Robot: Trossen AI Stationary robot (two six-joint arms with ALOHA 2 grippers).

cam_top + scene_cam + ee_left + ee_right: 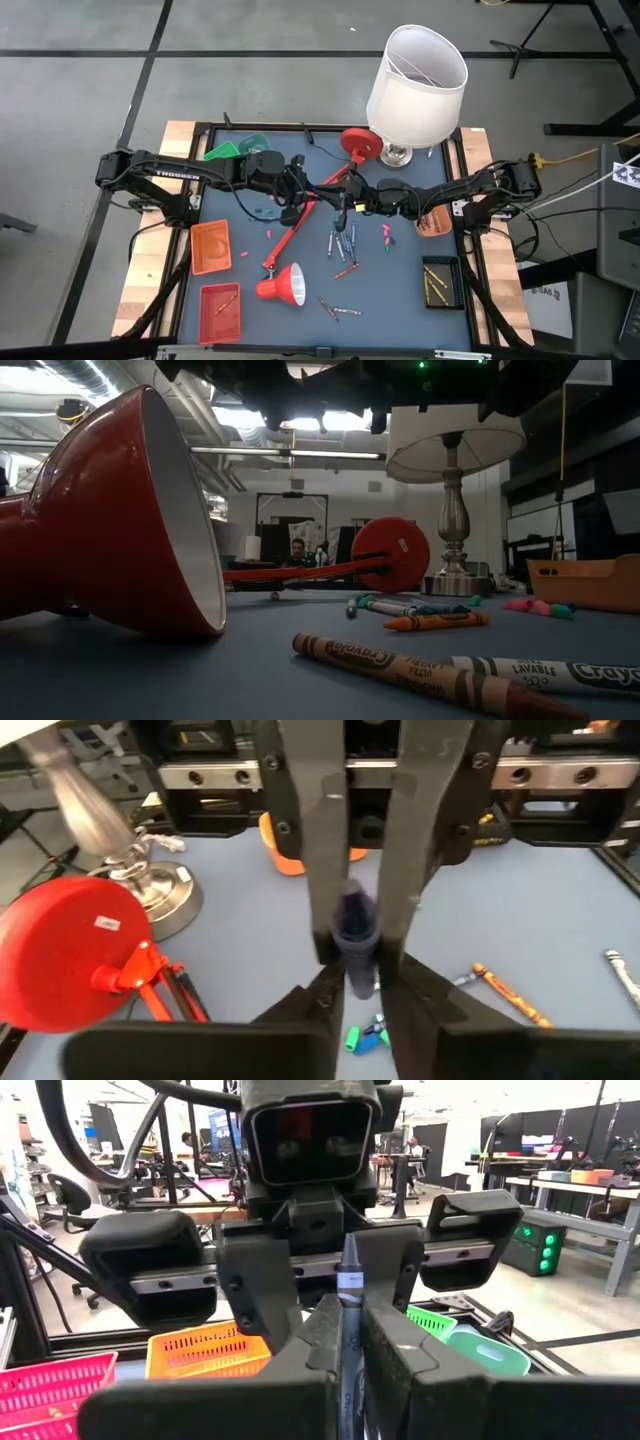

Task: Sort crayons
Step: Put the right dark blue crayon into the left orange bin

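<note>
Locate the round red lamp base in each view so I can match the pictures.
High view: the round red lamp base sits at the table's top centre, just left of the silver lamp stand.
Low view: centre background, left of the stand.
Left wrist view: lower left of the picture, next to the stand.
Right wrist view: not in it.
Shared landmark: the silver lamp stand.

Table mat [400,290] grey-blue. Lamp [285,285] red, shade white inside. Second lamp [415,75] white shade, silver base. Trays: orange [210,246], red [220,310], green [235,148], black [441,283]. Crayons [342,243] teal, grey, orange, pink; near one [400,665] brown, black-lettered wrapper. Held crayon [353,925] dark blue-grey.
</note>
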